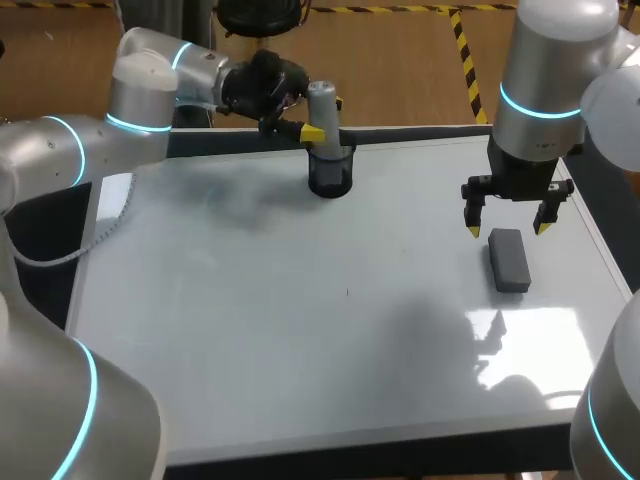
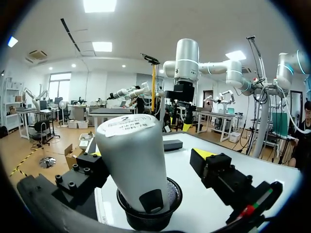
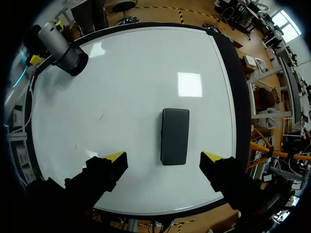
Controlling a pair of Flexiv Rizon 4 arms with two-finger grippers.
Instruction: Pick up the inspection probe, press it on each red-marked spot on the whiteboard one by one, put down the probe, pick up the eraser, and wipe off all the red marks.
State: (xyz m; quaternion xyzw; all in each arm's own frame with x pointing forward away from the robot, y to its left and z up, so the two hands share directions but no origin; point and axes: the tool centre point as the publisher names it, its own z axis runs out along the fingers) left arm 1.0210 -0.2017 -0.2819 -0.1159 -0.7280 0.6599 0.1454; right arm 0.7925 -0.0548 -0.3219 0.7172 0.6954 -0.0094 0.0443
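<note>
The whiteboard (image 1: 300, 330) looks glossy, the probe (image 2: 131, 155) matt, perhaps metal.

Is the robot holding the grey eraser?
No, the eraser lies flat on the whiteboard, and the open right tool does not touch it.

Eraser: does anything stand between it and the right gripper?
Nothing visible does. The right gripper hangs open over the eraser, which lies flat and alone on bare whiteboard. The probe and its cup stand far off at the board's back edge.
</note>
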